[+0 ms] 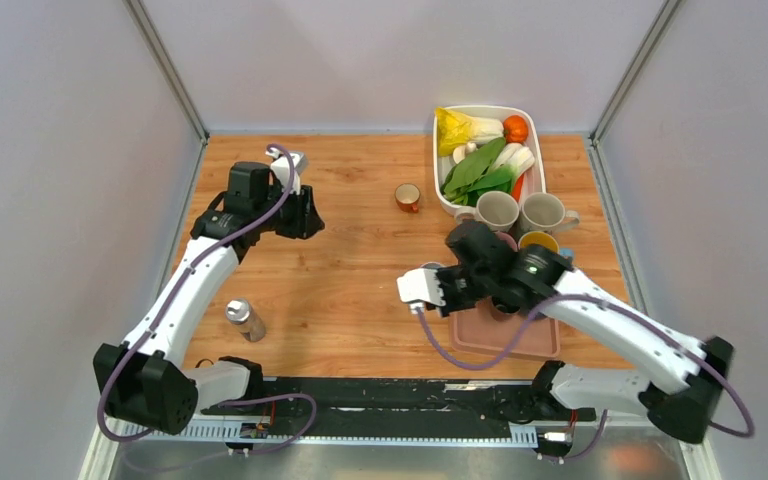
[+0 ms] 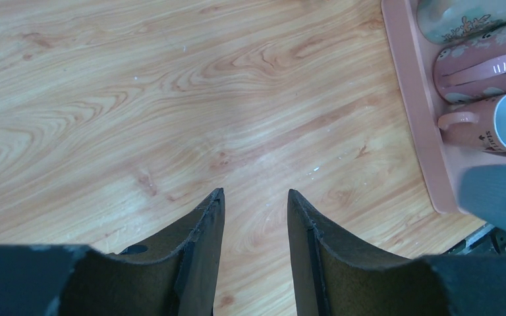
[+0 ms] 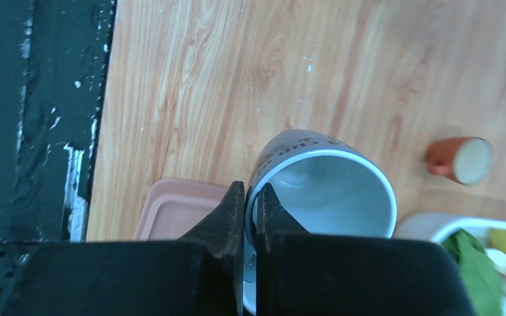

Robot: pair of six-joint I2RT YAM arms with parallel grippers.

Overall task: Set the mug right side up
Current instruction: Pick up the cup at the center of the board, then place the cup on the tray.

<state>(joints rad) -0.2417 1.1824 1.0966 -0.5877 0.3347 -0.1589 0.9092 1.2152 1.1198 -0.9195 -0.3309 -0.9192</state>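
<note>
Presently, the grey mug (image 3: 323, 191) is held by its rim, pinched between the closed fingers of the right gripper (image 3: 250, 189), at the corner of the pink tray (image 3: 178, 204) (its mouth faces the wrist camera). The left gripper (image 2: 255, 195) is seen parted over the wooden table (image 2: 138, 99), holding nothing.

You're looking at a lab test cell: plain grey wall panels (image 1: 60, 150) enclose the light wooden desk (image 1: 360, 270).
</note>
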